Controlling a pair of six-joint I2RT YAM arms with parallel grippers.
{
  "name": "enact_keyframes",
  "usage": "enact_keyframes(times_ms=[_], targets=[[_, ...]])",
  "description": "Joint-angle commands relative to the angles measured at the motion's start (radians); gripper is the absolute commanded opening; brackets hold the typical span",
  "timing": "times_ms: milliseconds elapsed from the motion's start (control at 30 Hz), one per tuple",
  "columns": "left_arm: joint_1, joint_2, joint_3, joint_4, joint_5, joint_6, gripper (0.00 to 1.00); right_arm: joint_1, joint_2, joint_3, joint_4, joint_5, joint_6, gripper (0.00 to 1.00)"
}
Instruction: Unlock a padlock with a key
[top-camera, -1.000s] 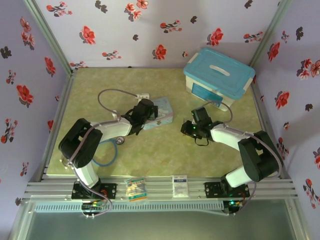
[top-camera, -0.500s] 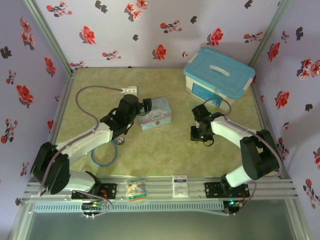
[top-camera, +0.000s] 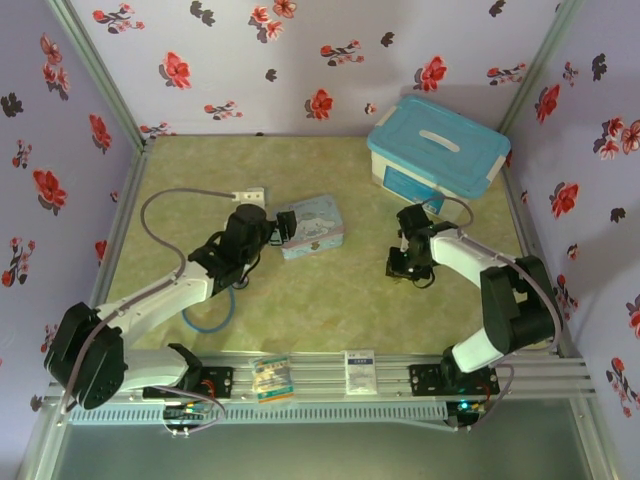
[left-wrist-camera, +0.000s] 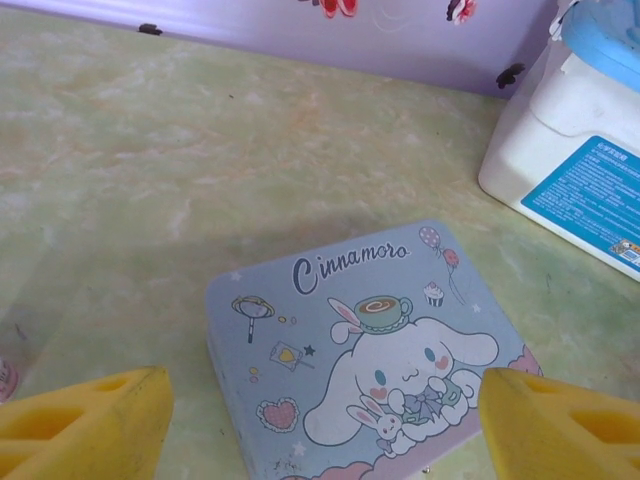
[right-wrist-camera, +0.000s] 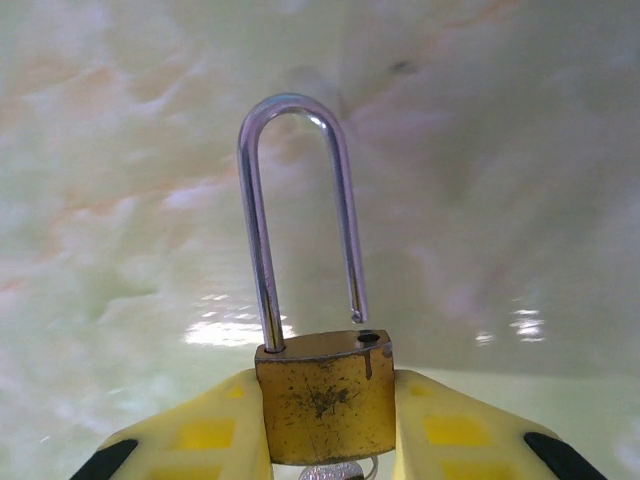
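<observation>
Padlock (right-wrist-camera: 325, 400), small brass-gold body with thin silver shackle, reads as open: the shackle's free end sits lifted clear above its hole.

Green marbled surface (top-camera: 330, 310) carries everything. White plastic box with blue lid (top-camera: 437, 150) sits far right and has not moved over the last second.

Left arm (top-camera: 160, 290) has swung out and stretched low toward the left edge. A second ago it was folded up, with its head at the tin. Right arm (top-camera: 465, 258) has drawn its wrist rightward and now points it down at the surface. A second ago it pointed left, toward the other arm. The two heads were near each other and are now well apart.

Light-blue cartoon tin (left-wrist-camera: 370, 350) lies flat with its lid on, just ahead of the left fingers (left-wrist-camera: 85, 420). Those are spread wide with nothing between them. Right fingers (right-wrist-camera: 200, 440) are clamped on the padlock body from both sides, right of centre in the top view. Cannot tell whether the lock touches the surface.

Slim dark-grey metal key: cannot confirm it. A silvery scrap (right-wrist-camera: 335, 470) under the lock body, cut by the frame edge, may be the key or its ring.

Judgement: the arms parting, the empty left fingers and the sprung shackle suggest the turn is finished and the unlock is essentially done. Probably only setting the padlock down is left.
</observation>
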Motion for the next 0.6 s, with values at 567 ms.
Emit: enact_keyframes(times_ms=[567], targets=[[-0.085,0.113,-0.028,0.116,0.031,-0.081,0.73,-0.111,0.077,-0.076,0.138,-0.261,0.058,0.15]])
